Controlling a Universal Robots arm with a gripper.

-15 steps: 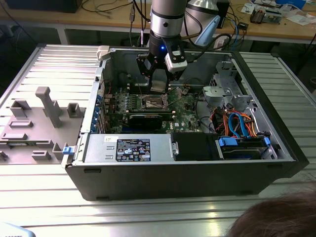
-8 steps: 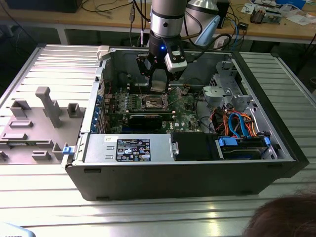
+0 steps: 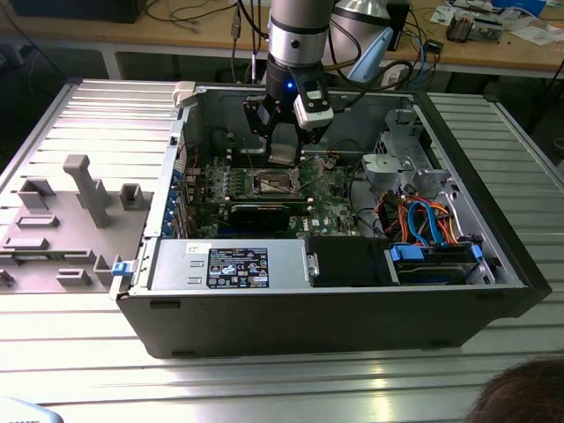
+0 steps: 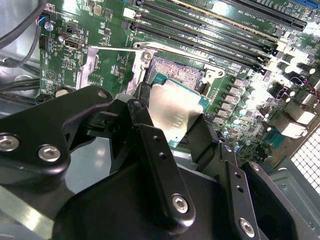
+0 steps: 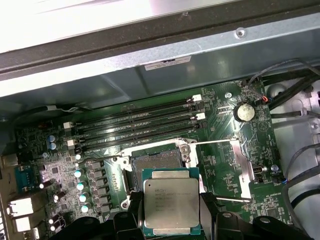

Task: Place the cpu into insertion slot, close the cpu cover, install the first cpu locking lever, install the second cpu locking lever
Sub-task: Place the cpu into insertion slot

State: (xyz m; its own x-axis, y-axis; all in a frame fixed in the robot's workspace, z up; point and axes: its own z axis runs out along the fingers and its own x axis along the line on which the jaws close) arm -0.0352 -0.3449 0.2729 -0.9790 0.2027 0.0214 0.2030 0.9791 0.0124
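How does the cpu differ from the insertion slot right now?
The cpu is gripped in the end effector, raised; the insertion slot sits fixed in the motherboard, empty. The cpu shows a smooth silvery top; the insertion slot a dark centre. Both are square.

Silvery square cpu (image 5: 171,205), flat, hovering above open dark-centred insertion slot (image 5: 152,161).

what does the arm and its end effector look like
The arm is a silver-grey cylinder with a black band, a small blue light and a pale blue joint cap. Black cables loop off it. The end effector is matte black linkage bars with silver screw heads.
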